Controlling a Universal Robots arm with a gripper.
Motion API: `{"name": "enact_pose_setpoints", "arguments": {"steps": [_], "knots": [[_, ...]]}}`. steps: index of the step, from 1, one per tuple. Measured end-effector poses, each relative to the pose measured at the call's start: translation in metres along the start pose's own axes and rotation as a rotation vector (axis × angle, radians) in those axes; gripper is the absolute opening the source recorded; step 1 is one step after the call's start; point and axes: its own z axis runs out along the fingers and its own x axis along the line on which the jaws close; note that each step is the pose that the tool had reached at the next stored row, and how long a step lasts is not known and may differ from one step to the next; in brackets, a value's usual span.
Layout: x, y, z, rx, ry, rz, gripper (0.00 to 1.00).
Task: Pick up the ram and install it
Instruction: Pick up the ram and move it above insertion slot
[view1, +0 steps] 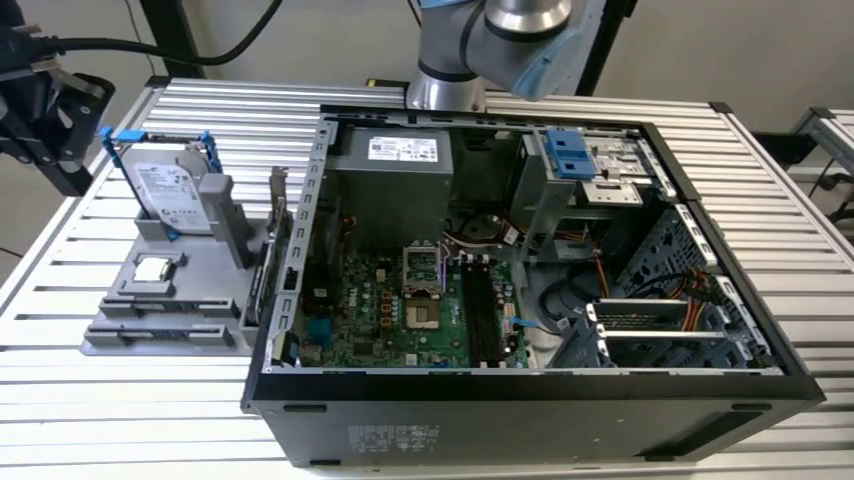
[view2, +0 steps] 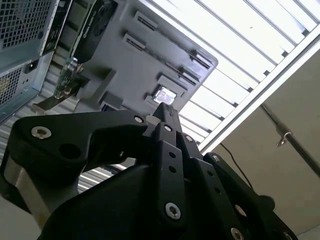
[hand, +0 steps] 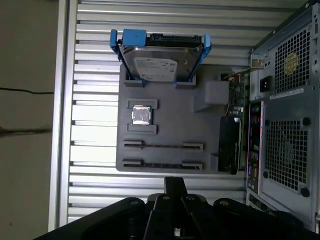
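Gripper (hand: 175, 182) closed, empty, over tabletop (hand: 92, 50). Ram (hand: 163, 145) stands on edge in gray fixture (hand: 170, 115), at exterior view's left of case (view1: 534, 425). Ram lies ahead of fingertips, long axis crosswise to gripper's pointing line.

This is a robotics lab or test workshop, not a home or office. A robot arm (view1: 501, 35) with a black gripper (hand: 175, 184) works at a ribbed aluminium bench (view1: 107, 420). On the bench sit 1 opened desktop computer case (view1: 534, 388), its motherboard (view1: 387, 300) bared, and 1 grey parts fixture (view1: 167, 335) racking a hard drive (view1: 167, 195) and a processor chip (view1: 156, 268).
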Motion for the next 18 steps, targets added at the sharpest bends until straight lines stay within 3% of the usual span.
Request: {"name": "enact_pose_setpoints", "arguments": {"steps": [13, 18], "knots": [[0.0, -0.0005, 0.0, 0.0, 0.0002, -0.002, 0.0], [0.0, -0.0006, 0.0, -0.0006, 0.0029, -0.034, 0.0]]}}
